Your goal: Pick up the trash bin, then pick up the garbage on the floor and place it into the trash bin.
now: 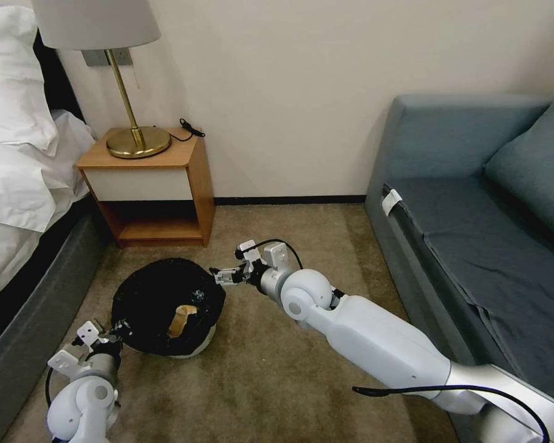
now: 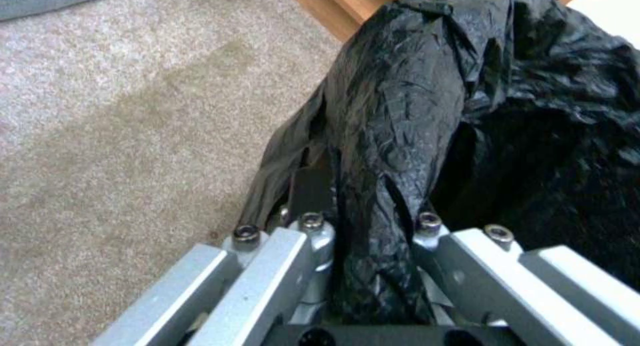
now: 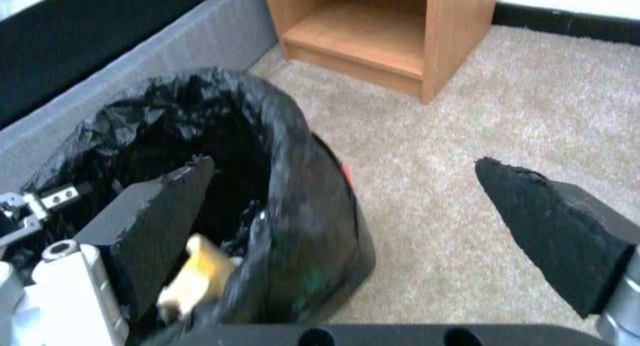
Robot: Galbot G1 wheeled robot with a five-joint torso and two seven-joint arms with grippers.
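**Bin held at the rim, right tool spread over its mouth**

Your left tool [image 1: 108, 337] is clamped on the bag-covered rim of the trash bin [image 1: 166, 304], on the side nearest the robot; in the left wrist view a fold of the black bag [image 2: 387, 150] runs straight between its fingers. That grip seems meant to keep the bin steady and its mouth facing up to receive litter. The bin sits low over the carpet [image 1: 277, 369], beside the bed [image 1: 18, 258] and in front of the nightstand [image 1: 154, 191]; you cannot tell whether it is lifted or resting.

Your right tool [image 1: 220, 278] hangs at the far rim with its fingers spread wide and empty, one pad [image 3: 157, 206] over the opening, the other outside it. A tan piece of garbage [image 1: 181, 319] lies inside the bin.

The bag hides the bin's white wall almost entirely, and its depths are too dark to read. A small red patch [image 3: 345, 171] on the bin's outer side is unclear.
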